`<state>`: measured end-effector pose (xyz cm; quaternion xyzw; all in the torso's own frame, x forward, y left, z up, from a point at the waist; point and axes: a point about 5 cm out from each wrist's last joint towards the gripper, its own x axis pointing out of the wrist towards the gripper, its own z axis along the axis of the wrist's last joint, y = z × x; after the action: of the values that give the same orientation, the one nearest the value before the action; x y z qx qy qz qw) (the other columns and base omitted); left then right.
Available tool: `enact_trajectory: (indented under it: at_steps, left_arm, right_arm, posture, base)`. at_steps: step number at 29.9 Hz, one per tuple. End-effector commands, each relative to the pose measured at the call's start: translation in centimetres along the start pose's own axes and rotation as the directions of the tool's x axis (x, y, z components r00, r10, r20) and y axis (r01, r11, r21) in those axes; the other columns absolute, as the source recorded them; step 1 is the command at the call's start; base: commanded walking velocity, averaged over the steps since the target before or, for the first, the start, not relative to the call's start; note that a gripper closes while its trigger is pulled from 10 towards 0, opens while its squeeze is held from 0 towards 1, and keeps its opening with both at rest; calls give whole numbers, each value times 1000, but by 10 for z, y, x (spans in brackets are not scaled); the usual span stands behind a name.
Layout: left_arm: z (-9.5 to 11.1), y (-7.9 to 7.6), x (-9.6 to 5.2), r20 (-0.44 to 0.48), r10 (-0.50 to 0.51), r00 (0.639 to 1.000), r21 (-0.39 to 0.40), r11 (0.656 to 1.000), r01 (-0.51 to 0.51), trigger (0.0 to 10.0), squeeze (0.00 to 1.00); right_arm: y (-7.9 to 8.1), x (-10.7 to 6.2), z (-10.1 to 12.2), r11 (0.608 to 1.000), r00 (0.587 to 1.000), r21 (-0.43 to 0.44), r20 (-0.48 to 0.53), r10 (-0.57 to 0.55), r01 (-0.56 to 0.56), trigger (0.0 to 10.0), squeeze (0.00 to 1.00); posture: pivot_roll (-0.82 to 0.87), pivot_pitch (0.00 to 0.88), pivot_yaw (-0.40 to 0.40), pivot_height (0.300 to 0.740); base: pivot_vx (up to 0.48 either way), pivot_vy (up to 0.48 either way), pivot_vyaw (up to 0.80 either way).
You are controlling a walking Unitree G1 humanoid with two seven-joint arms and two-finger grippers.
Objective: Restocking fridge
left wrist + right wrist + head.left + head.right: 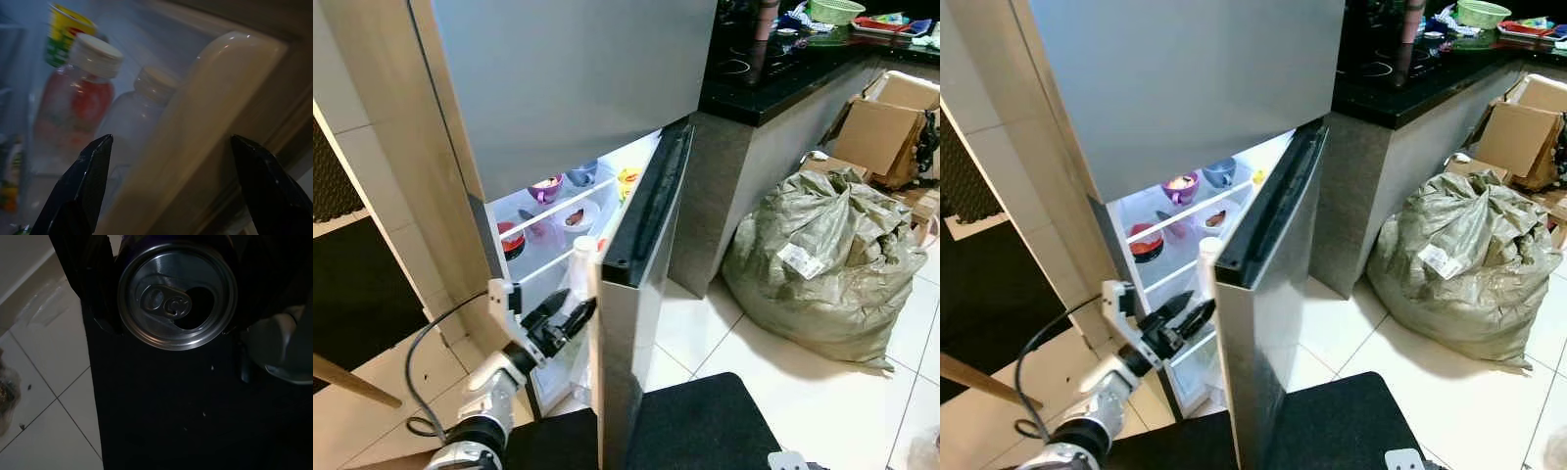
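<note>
Our left gripper (570, 315), fingers (80, 188) spread and empty, reaches into the gap beside the fridge door (641, 284), its tips just short of the door shelf. Straight ahead stand a pale bottle (195, 137), a clear bottle (132, 122) and a red-filled bottle (73, 107), all upright. Our right gripper (171, 289) is clamped on an opened can (177, 296), top toward the wrist camera, above a dark mat (186, 421). The can probably goes in next; the left arm is nearer the shelf.

The fridge door (1268, 294) hides part of the white bottle (1207, 257). Labels on the blurred jars (73, 103) are unreadable. The can (177, 293) body is hidden behind its top.
</note>
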<state>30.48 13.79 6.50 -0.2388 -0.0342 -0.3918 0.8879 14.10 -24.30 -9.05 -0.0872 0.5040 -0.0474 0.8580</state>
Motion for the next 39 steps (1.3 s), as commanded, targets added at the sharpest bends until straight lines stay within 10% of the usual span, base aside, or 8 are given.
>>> enact_trajectory:
  at_steps: [1, 21, 39]
  left_arm:
    - [-2, -12, 16, 5, -76, 997, 0, 997, 76, 10000, 0]
    - [-49, -82, 47, -32, -354, 935, -164, 925, 344, 10000, 0]
    - [-48, -61, 15, -75, -271, 960, -164, 953, 256, 10000, 0]
  right_arm:
    - [1, -2, -12, 1000, 999, 15, -46, 6, -6, 10000, 0]
    - [-1, -2, -14, 1000, 998, 23, -65, 0, 2, 10000, 0]
    - [3, -2, -10, 999, 999, 27, -31, 18, -17, 10000, 0]
  posture:
    - [-63, 27, 3, 740]
    - [-71, 25, 6, 740]
    - [-59, 28, 6, 740]
  base:
    - [0, 0, -706]
    - [0, 0, -726]
    - [0, 0, -290]
